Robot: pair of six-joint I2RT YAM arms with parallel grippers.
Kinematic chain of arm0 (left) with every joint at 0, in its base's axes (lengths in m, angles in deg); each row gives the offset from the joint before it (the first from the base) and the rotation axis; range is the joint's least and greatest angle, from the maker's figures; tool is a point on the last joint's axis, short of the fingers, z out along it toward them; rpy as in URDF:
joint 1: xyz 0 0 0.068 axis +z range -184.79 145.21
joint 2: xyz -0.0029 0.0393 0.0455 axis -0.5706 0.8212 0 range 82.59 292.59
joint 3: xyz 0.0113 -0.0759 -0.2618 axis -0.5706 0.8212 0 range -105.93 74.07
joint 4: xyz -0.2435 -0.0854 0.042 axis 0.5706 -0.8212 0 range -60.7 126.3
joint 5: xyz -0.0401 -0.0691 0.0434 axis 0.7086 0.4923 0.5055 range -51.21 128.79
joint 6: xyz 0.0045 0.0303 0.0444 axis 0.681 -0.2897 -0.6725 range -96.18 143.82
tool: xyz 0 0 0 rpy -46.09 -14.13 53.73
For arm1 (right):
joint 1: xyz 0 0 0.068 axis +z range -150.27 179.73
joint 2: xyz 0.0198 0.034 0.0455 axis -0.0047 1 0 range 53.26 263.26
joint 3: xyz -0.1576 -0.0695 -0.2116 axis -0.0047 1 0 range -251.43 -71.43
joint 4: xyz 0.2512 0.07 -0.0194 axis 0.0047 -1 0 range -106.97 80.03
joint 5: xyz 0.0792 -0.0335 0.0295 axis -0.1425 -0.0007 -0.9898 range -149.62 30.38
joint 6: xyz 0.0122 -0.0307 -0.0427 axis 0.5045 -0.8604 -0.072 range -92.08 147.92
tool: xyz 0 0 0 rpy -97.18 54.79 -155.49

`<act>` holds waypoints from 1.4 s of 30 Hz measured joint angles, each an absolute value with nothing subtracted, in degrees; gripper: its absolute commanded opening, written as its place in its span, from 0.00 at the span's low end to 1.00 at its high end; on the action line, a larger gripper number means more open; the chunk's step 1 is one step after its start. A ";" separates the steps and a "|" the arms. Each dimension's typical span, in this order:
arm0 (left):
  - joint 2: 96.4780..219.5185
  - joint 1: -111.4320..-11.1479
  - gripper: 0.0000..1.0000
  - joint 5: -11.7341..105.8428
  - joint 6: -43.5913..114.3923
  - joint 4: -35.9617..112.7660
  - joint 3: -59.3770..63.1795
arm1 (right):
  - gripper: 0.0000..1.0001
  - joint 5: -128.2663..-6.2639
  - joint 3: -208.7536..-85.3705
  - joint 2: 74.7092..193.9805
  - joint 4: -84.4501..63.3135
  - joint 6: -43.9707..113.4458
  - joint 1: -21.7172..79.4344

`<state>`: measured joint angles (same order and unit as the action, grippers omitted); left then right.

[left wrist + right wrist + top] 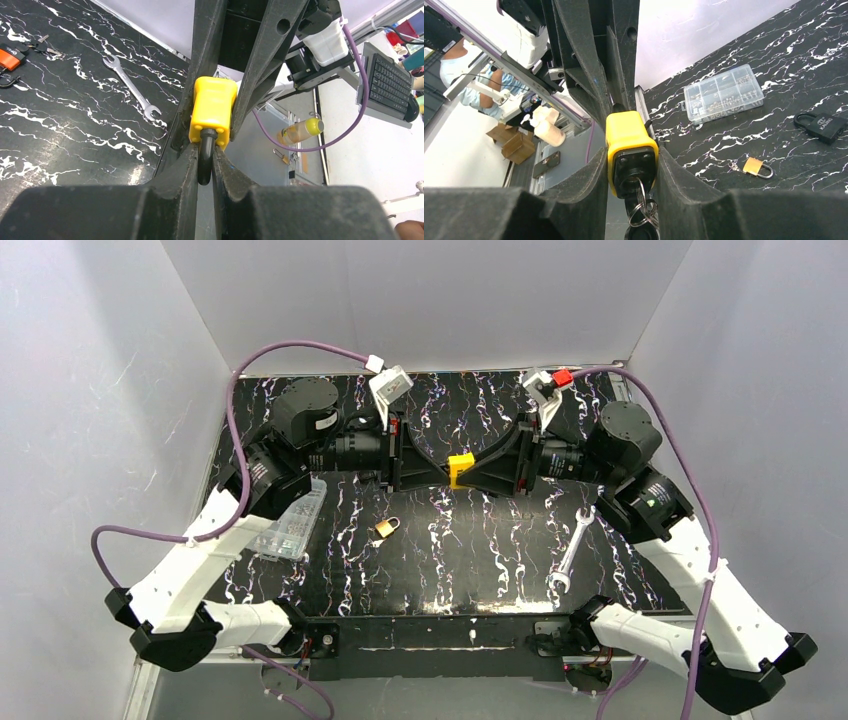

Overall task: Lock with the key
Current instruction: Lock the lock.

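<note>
Yellow padlock [460, 468] | shackle [204, 172] clamped in left tool [205, 150]; body clamped in right tool [631, 156]

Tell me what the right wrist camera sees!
A yellow plastic padlock sits pinched between black jaws, a key on a metal ring in its end. Behind, a clear plastic box and small brass padlock lie on the black marbled table.

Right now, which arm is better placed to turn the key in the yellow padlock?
Right, probably. The key hangs from the yellow padlock beside the right claw, between its fingers. The left claw grips the shackle at the opposite end.
</note>
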<state>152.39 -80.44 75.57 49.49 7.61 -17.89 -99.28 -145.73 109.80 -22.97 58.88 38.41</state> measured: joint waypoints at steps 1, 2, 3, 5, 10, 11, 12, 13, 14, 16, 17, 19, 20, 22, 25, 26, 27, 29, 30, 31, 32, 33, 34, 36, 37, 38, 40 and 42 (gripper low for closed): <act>152.28 -80.22 0.00 75.72 49.78 8.44 -17.46 | 0.06 -99.57 -145.34 109.64 -22.38 59.21 37.95; 152.24 -80.00 0.00 75.90 50.02 9.23 -16.95 | 0.19 -100.03 -144.77 109.51 -21.70 59.45 37.40; 152.22 -79.83 0.00 75.98 50.28 9.80 -16.52 | 0.32 -100.49 -144.35 109.43 -21.17 59.71 36.79; 152.20 -79.17 0.00 76.42 51.00 11.31 -15.44 | 0.54 -101.73 -143.48 109.10 -19.78 60.35 35.59; 152.79 -76.66 0.00 78.32 54.30 16.29 -12.65 | 0.73 -105.91 -138.04 107.85 -12.10 63.45 30.23; 153.05 -75.83 0.00 78.82 55.04 16.94 -12.41 | 0.74 -107.28 -136.55 107.31 -10.25 64.61 28.53; 153.27 -75.13 0.00 79.26 55.46 17.53 -12.21 | 0.74 -108.57 -135.02 106.74 -7.86 66.10 26.54; 153.40 -74.52 0.00 79.70 55.94 18.02 -12.19 | 0.74 -109.69 -133.93 106.39 -5.81 67.28 25.05; 153.44 -74.03 0.00 80.03 56.27 18.36 -12.19 | 0.74 -111.20 -132.75 106.13 -3.16 69.09 23.22; 153.44 -73.44 0.00 80.92 56.81 19.06 -12.19 | 0.73 -113.56 -131.31 106.10 1.97 72.54 20.57; 153.44 -73.40 0.00 81.62 56.97 19.50 -12.19 | 0.72 -114.78 -130.67 106.19 4.68 74.42 19.89; 153.44 -73.40 0.00 82.85 57.08 19.68 -12.19 | 0.71 -115.92 -130.43 106.23 6.74 76.08 19.11; 153.44 -73.40 0.00 83.61 57.08 19.59 -12.21 | 0.70 -116.29 -130.43 106.30 7.81 76.65 18.91; 153.44 -73.40 0.00 84.86 57.03 19.37 -12.23 | 0.67 -116.94 -130.43 106.50 9.80 77.75 18.78; 153.44 -73.40 0.00 86.15 56.77 18.61 -12.45 | 0.60 -117.51 -130.45 107.31 11.83 79.04 18.65; 153.44 -73.40 0.00 86.39 56.64 18.10 -12.58 | 0.57 -117.56 -130.45 107.59 12.16 79.23 18.61; 153.44 -73.40 0.00 86.56 56.55 17.84 -12.69 | 0.55 -117.71 -130.45 108.05 12.62 79.69 18.56; 153.42 -73.40 0.00 86.82 56.35 17.62 -12.76 | 0.53 -117.91 -130.47 108.77 13.03 80.32 18.54; 153.42 -73.40 0.00 86.87 56.27 17.40 -12.82 | 0.51 -118.08 -130.47 109.05 13.14 80.57 18.54; 153.42 -73.40 0.00 86.87 56.20 17.16 -12.89 | 0.51 -118.21 -130.47 109.29 13.21 80.78 18.54; 153.42 -73.40 0.00 86.87 56.14 16.90 -13.00 | 0.50 -118.34 -130.47 109.49 13.32 80.98 18.54; 153.42 -73.40 0.00 86.87 56.01 16.81 -13.00 | 0.49 -118.34 -130.47 109.58 13.38 81.20 18.54; 153.42 -73.36 0.00 86.87 55.98 16.62 -13.06 | 0.48 -118.39 -130.47 109.62 13.40 81.42 18.54; 153.44 -73.36 0.00 86.87 55.96 16.35 -13.11 | 0.44 -118.52 -130.56 109.62 13.38 81.61 18.54; 153.44 -73.36 0.00 86.87 55.94 16.24 -13.11 | 0.43 -118.58 -130.67 109.62 13.36 81.64 18.54; 153.44 -73.36 0.00 86.85 55.94 16.09 -13.11 | 0.41 -118.74 -130.80 109.62 13.29 81.64 18.54; 153.51 -73.36 0.00 86.85 55.96 15.90 -13.13 | 0.39 -119.02 -131.06 109.62 13.18 81.59 18.54; 153.86 -73.36 0.00 86.82 56.01 15.65 -13.52 | 0.38 -119.33 -131.22 109.62 12.92 81.57 18.56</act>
<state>153.86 -73.36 86.82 56.01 15.65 -13.52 -119.33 -131.22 109.62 12.92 81.57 18.56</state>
